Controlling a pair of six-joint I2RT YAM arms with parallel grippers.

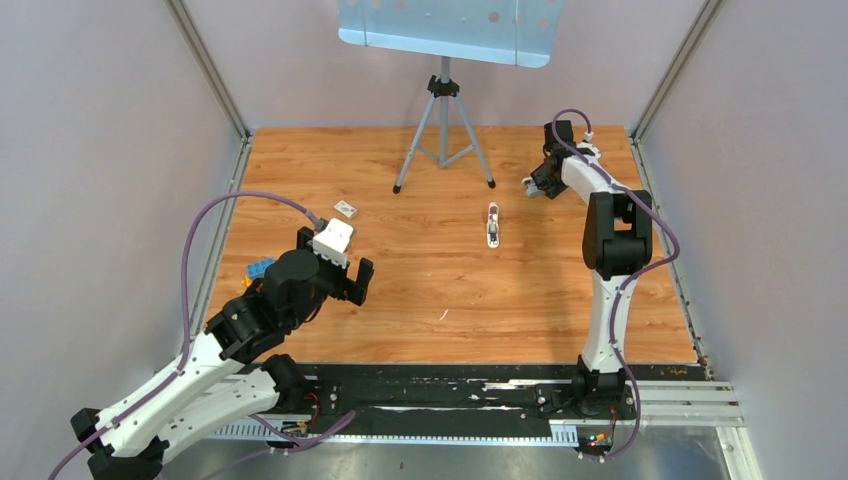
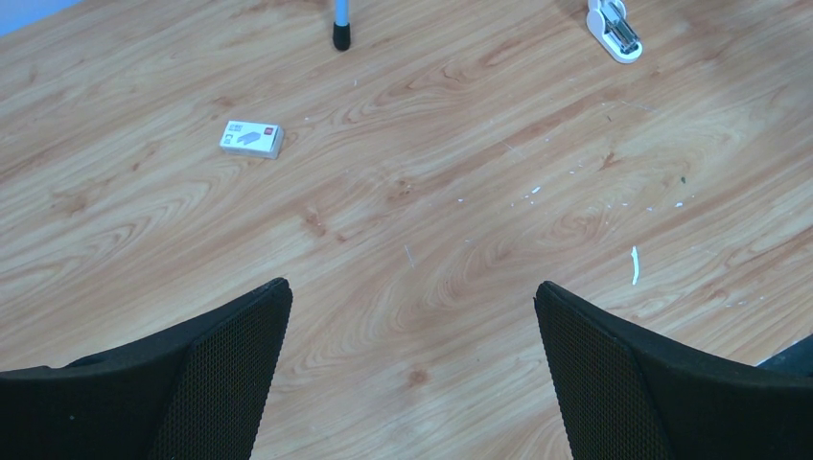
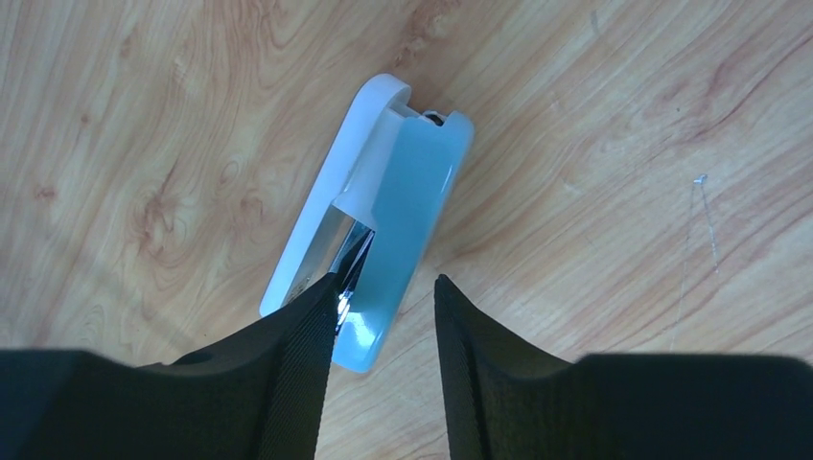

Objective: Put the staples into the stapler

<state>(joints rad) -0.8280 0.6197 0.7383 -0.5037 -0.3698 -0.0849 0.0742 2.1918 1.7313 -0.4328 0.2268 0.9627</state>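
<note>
- Hovering over the near-left part of the wooden table [image 1: 450,300], with the left gripper [image 2: 407,374] spread wide and nothing between its two black fingers [image 2: 240,355].
- Looking from that wrist across bare wood towards a small white carton [image 2: 252,138] at the upper left and the stapler [image 2: 614,29] at the upper right, both well apart from the fingers.
- Lying flat near the middle of the table, the stapler, between the tripod [image 1: 443,130] legs and the front edge, with free wood on all of its sides in the top view.
- Reaching in from the far-right corner with the right gripper [image 3: 385,287], jaws partly apart, not closed on anything.
- Seen from the right wrist: near end of the stapler between the two fingertips, left fingertip [image 3: 307,326] overlapping the white edge and the bright metal strip, a thin band of wood visible between the blue body and the right fingertip [image 3: 460,335].
- Cannot tell from this view whether the left fingertip touches the stapler or only stands above it.
- Standing close to the right wall, the right arm, with little room on that side and much open table to its left.
- Resting near the left table edge, just beside the left arm, some blue blocks [image 1: 260,268].
</note>
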